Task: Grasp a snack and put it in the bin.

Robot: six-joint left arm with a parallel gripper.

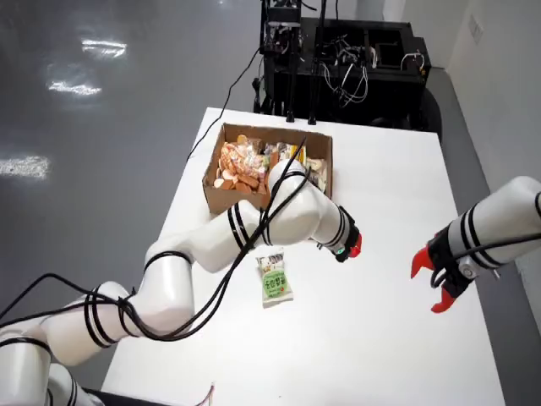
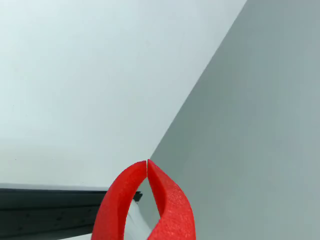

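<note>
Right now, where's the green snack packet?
In the view from above, the green snack packet lies flat on the white table, just below the working arm's forearm, in front of the cardboard bin and left of the gripper.

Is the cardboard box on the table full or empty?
Nearly full. In the view from above, the cardboard box holds many snack packets up to its rim.

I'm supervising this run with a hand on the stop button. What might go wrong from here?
1. The working arm's jaws are shut and empty, and they point past the green snack packet across the table. Coming down without opening would probably just shove the packet.
2. The second arm sits close by, so a wide swing risks a collision.
3. The cables looped around the arm might snag the cardboard box.
</note>
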